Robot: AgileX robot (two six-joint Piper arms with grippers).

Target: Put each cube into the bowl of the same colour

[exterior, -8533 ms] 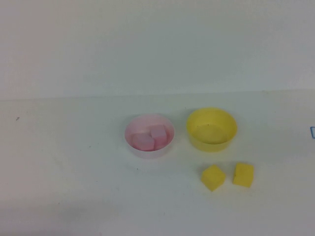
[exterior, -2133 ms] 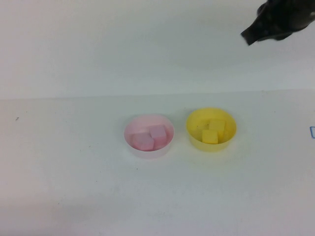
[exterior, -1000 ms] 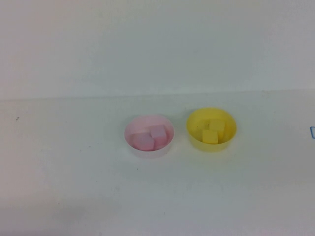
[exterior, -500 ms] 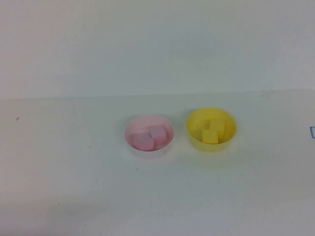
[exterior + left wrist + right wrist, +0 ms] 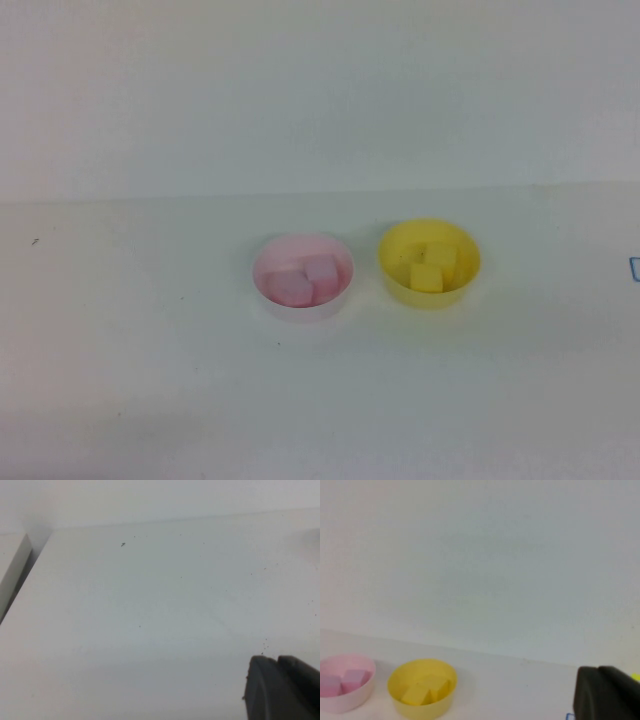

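We see pink bowl mid-table holding both pink cubes, touching. Yellow bowl just right of it, both yellow cubes inside. Left gripper over bare table; right gripper near right edge.

Left gripper hung over bare table; nothing stood near it, open room all round. Right gripper sat well apart from the yellow bowl, bare surface between, with the pink bowl just beyond that one. A narrow gap parted the two bowls; cubes filled both bowl floors.
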